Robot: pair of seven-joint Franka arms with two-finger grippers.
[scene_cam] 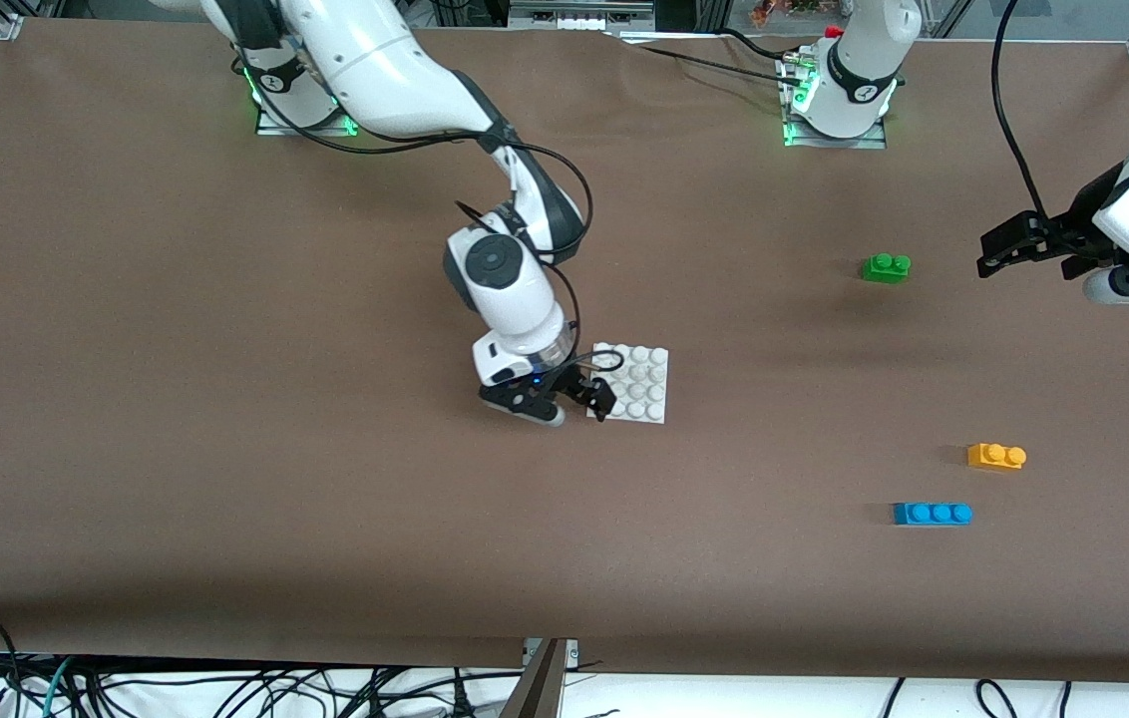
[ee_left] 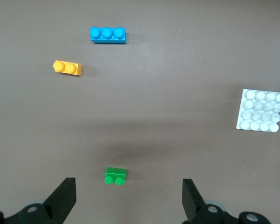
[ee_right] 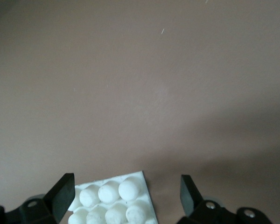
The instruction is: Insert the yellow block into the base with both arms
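A: Start at the right arm's end. What is its claw doing?

B: The right claw is some way above the edge of the base, on the side toward the right arm's end of the tabletop. Its fingers stand wide apart with nothing between them. In the right wrist view a corner of the base lies between the two fingers, but they do not press on it.

A: And the base itself?

B: It lies flat near the middle of the tabletop, studs up, with no brick on it.

A: Moving on toward the left arm's end?

B: The green brick comes next, farther from the front camera than the other bricks. The blue brick is the nearest to that camera. The yellow block sits just beside the blue one, a little farther from the camera, studs up, well apart from the base and touched by neither claw.

A: The left arm?

B: It waits. The left claw hangs over the tabletop at its own end, spread wide and empty; the left wrist view shows its fingers either side of the green brick far below.
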